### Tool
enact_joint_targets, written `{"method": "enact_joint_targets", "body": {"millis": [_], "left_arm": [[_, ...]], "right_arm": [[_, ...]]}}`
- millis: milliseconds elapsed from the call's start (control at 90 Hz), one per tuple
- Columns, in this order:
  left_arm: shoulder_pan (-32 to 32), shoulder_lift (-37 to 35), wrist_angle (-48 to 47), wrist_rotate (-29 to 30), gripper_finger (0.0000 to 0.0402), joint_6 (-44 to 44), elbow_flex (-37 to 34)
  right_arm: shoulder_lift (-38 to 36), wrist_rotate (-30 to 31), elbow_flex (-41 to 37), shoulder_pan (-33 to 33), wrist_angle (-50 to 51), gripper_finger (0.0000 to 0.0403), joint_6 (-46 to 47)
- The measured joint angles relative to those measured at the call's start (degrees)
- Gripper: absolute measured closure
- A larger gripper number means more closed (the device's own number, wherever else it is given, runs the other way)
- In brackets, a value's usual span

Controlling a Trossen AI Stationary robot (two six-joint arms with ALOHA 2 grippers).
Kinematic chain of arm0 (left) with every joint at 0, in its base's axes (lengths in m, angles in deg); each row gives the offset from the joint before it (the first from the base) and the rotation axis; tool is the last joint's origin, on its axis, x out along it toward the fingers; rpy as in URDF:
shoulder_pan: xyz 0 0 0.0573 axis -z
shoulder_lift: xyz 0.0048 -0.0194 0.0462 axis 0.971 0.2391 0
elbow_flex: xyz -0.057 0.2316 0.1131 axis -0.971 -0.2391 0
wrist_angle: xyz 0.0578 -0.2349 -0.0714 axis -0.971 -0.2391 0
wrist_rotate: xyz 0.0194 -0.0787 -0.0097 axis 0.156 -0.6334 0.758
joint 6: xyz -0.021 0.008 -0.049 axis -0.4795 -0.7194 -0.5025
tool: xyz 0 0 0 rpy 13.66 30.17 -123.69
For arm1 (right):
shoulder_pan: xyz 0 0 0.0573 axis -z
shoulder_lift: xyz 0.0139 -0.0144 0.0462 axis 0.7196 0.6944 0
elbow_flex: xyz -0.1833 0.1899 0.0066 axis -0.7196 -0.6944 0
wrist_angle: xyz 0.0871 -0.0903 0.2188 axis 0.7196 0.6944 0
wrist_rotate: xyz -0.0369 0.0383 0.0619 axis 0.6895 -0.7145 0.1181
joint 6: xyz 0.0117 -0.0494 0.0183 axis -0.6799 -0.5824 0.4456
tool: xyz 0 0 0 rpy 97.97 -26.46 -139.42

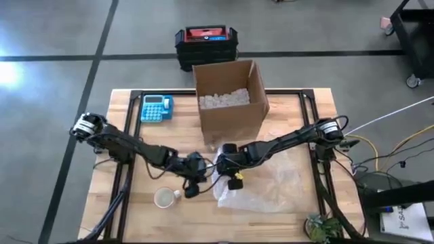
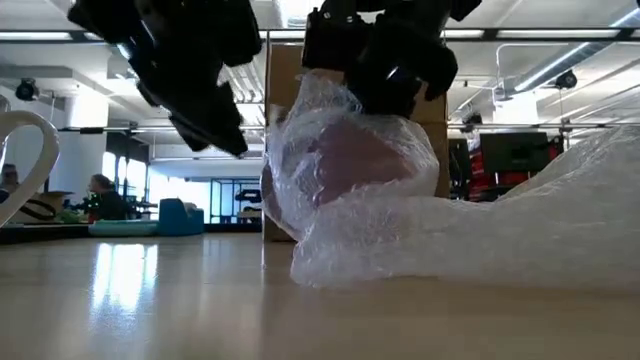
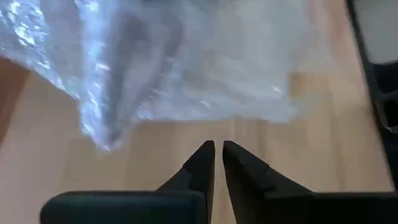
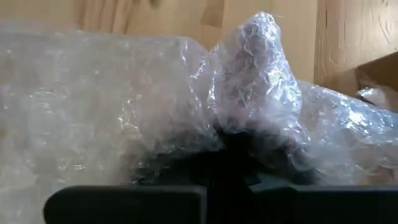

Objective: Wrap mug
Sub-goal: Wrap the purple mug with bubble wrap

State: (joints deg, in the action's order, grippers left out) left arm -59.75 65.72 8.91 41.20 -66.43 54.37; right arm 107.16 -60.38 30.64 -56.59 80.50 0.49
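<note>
A sheet of clear bubble wrap [image 1: 268,181] lies on the wooden table, its left end bunched into a tall bundle [image 2: 350,170]. A pinkish shape shows through the bundle; I cannot tell what it is. My right gripper [image 1: 230,167] is shut on top of that bundle. A white mug [image 1: 165,197] stands bare on the table near the front edge, its handle [image 2: 22,150] visible in the low view. My left gripper [image 3: 217,152] hovers shut between mug and bundle, touching nothing. My right gripper holds the bunched top of the bubble wrap [image 4: 249,81] at the sheet's left end, coming from above. Several crumpled layers cover the fingers, so the place of contact is hidden. The bundle's underside [image 2: 340,265] rests on the table and the rest of the sheet lies spread toward the right.
An open cardboard box [image 1: 230,102] with white packing fill stands at the table's far middle, close behind the bundle. A blue calculator [image 1: 156,107] lies at the far left. A black and red crate [image 1: 205,44] sits on the floor beyond the table.
</note>
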Motion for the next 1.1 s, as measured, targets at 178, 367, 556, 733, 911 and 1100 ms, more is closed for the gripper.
{"method": "enact_joint_targets", "body": {"millis": [178, 367, 556, 733, 911, 1100], "left_arm": [[-0.12, 2.92, 7.71, 2.96, 0.0381, 5.53, 3.68], [-0.53, 2.36, 6.92, 6.47, 0.0381, 10.99, 6.99], [-2.39, 2.96, 6.80, 9.56, 0.0381, 12.51, 6.44], [-3.36, 6.86, 8.85, 9.81, 0.0381, 11.00, 6.29], [-3.39, 7.25, 10.24, 9.92, 0.0381, 11.35, 6.42], [-3.60, 7.07, 9.83, 10.61, 0.0381, 11.21, 6.44]], "right_arm": [[0.22, -0.22, 0.00, -0.04, -0.30, 0.0403, 0.21], [0.22, -0.45, 0.00, -0.15, -0.50, 0.0403, 0.64], [0.22, -0.37, 0.00, -0.17, -0.47, 0.0403, 1.01], [-0.13, -0.36, -0.04, -0.26, 0.09, 0.0403, 1.26], [-1.37, -0.35, 3.39, -0.26, 8.35, 0.0403, 0.89], [-4.36, 0.18, 6.93, 0.10, 19.06, 0.0403, 0.31]]}}
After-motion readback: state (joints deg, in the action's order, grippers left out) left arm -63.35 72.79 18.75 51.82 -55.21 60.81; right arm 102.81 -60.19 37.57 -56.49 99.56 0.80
